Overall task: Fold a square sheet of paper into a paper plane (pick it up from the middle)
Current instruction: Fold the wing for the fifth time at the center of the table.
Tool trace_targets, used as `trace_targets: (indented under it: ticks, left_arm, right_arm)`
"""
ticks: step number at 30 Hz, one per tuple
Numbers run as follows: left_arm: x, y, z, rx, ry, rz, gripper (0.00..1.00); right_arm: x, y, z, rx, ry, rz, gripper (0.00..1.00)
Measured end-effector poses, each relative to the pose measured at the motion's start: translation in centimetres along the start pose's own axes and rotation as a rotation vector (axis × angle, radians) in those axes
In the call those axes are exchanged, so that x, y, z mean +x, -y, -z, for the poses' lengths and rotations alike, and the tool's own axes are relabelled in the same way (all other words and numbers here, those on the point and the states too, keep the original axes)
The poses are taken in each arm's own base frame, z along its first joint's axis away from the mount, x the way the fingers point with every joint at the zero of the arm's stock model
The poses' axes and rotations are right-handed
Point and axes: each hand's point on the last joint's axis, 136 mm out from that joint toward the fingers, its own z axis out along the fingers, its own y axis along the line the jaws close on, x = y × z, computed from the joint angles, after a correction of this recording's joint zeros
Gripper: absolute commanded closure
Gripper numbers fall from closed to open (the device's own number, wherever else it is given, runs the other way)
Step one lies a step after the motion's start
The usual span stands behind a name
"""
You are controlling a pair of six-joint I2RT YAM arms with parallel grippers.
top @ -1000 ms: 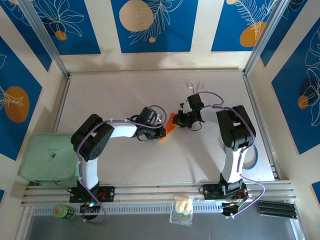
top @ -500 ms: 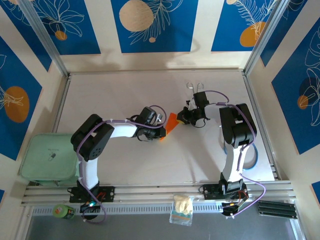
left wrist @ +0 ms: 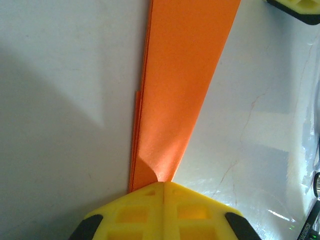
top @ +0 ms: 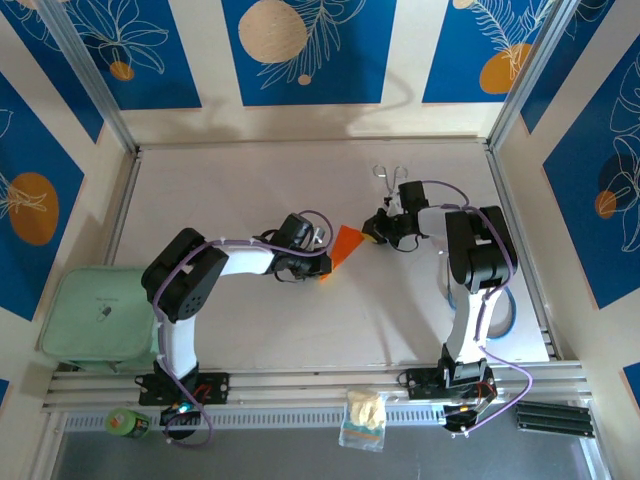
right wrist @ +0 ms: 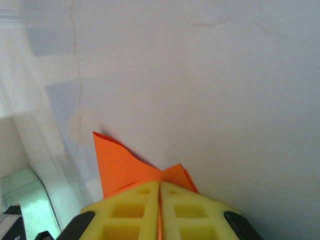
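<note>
You have the orange paper (top: 347, 243) at the centre of the top view, folded into a narrow wedge over the table (top: 250, 180). Your left gripper (top: 324, 260) pinches its lower-left end, jaws closed on it. Your right gripper (top: 372, 232) clamps the upper-right edge likewise.

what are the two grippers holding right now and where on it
Both hold the folded orange paper. The left gripper is shut on its narrow end, and the right gripper is shut on a corner at the other side.
</note>
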Motion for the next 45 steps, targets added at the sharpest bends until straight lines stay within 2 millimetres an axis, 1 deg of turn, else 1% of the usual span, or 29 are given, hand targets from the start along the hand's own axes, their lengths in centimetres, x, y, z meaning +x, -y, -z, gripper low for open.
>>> trace_targets:
  ticks: [1, 5, 7, 9, 11, 13, 15, 16, 18, 21, 24, 27, 30, 35, 40, 45]
  left_arm:
    - [0.0, 0.0, 0.0, -0.001, -0.001, 0.0, 1.0]
    - [0.0, 0.0, 0.0, -0.003, -0.004, 0.002, 1.0]
    - [0.0, 0.0, 0.0, -0.004, -0.005, -0.003, 1.0]
    - [0.0, 0.0, 0.0, -0.005, -0.006, -0.005, 1.0]
    - [0.1, 0.0, 0.1, -0.007, -0.009, -0.008, 1.0]
    - [0.1, 0.0, 0.1, -0.009, -0.012, -0.01, 1.0]
    - [0.1, 0.0, 0.1, -0.012, -0.014, -0.01, 1.0]
    - [0.1, 0.0, 0.1, -0.012, -0.015, -0.009, 1.0]
    - [0.1, 0.0, 0.1, -0.013, -0.016, -0.008, 1.0]
    - [0.1, 0.0, 0.1, -0.013, -0.017, -0.008, 1.0]
    - [0.1, 0.0, 0.1, -0.013, -0.017, -0.008, 1.0]
    - [0.1, 0.0, 0.1, -0.014, -0.017, -0.008, 1.0]
    - [0.1, 0.0, 0.1, -0.014, -0.016, -0.008, 1.0]
    - [0.1, 0.0, 0.1, -0.014, -0.017, -0.008, 1.0]
    - [0.1, 0.0, 0.1, -0.015, -0.018, -0.007, 1.0]
    - [0.1, 0.0, 0.1, -0.016, -0.019, -0.007, 1.0]
  right_arm:
    - [-0.3, 0.1, 0.1, 0.001, 0.011, -0.001, 0.9]
    - [-3.0, 1.2, 1.4, 0.017, 0.098, -0.01, 0.9]
    - [-3.9, 1.5, 2.1, 0.026, 0.132, -0.011, 0.89]
    - [-4.5, 1.2, 2.9, 0.029, 0.162, -0.001, 0.89]
    - [-4.5, 0.0, 3.7, 0.016, 0.183, 0.03, 0.89]
    - [-3.7, -1.7, 4.4, -0.005, 0.193, 0.069, 0.89]
    - [-2.3, -3.4, 4.8, -0.026, 0.189, 0.111, 0.88]
    - [-1.6, -4.1, 4.7, -0.034, 0.181, 0.127, 0.89]
    - [0.5, -5.1, 3.9, -0.044, 0.144, 0.159, 0.89]
    - [3.9, -5.7, 2.1, -0.039, 0.065, 0.189, 0.9]
    - [7.0, -6.0, 0.4, -0.032, -0.012, 0.209, 0.92]
    - [8.7, -6.0, -0.9, -0.028, -0.063, 0.222, 0.92]
    - [9.4, -5.2, -2.0, -0.014, -0.098, 0.208, 0.93]
    - [9.6, -3.7, -3.0, 0.015, -0.12, 0.176, 0.94]
    - [9.1, -3.4, -2.9, 0.003, -0.119, 0.158, 0.94]
    - [7.7, -2.7, -2.3, -0.002, -0.094, 0.129, 0.94]
